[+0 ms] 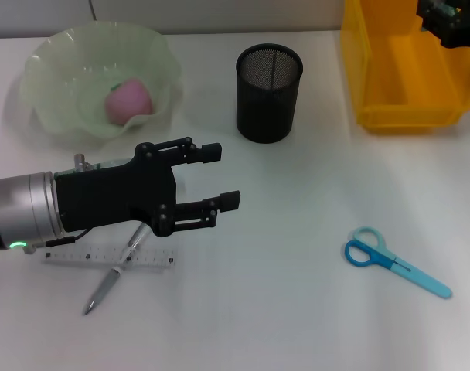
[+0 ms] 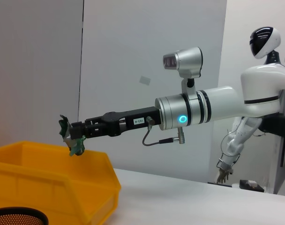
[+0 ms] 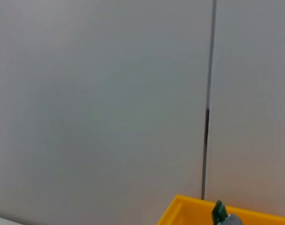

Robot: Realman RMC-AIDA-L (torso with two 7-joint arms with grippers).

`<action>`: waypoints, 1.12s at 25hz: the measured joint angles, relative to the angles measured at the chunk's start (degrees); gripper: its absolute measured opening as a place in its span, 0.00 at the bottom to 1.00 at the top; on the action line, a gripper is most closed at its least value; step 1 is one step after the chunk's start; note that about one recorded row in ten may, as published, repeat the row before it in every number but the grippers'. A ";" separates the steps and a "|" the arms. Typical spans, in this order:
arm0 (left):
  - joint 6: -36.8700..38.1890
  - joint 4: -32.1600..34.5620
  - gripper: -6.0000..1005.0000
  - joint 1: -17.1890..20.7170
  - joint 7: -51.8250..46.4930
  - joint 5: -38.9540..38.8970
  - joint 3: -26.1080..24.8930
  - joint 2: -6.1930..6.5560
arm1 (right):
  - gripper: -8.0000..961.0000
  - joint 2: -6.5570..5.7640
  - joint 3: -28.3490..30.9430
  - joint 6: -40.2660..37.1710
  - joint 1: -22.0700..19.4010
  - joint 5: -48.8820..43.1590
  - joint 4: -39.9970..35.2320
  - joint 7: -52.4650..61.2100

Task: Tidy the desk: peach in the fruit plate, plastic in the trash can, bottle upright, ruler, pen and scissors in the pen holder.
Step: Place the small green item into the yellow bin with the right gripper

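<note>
Peach, pink, sits inside the pale green plate at 10 o'clock on the white surface. Black mesh holder stands upright at 12 o'clock, apart from the plate, nothing showing above its rim. Yellow bin occupies 1 to 2 o'clock. Right end effector hangs above the bin's rim, opening on a crumpled scrap of green plastic; in the head view only its black tip shows at the far 2 o'clock corner. In the right wrist view, a green bit and a grey bit poke up just in front of the bin's yellow edge against a plain wall. Left end effector hovers at about 9 o'clock, fingers spread apart and pointing toward 3 o'clock, nothing between them. Directly beneath its black body lie the clear ruler and a grey pen crossing over it, pen tip angled toward 7 o'clock; the upper end of the pen is hidden under the end effector. Blue scissors lie flat at 4 o'clock, closed, handles toward 9 o'clock, well apart from everything else. Bottle cannot be made out; only a sliver of something grey shows at the 9 o'clock edge.
</note>
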 joint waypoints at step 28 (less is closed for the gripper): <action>1.04 -0.07 0.72 0.24 -0.04 -0.07 -0.17 0.02 | 0.70 -0.99 8.88 -22.47 -3.60 26.41 9.59 -18.07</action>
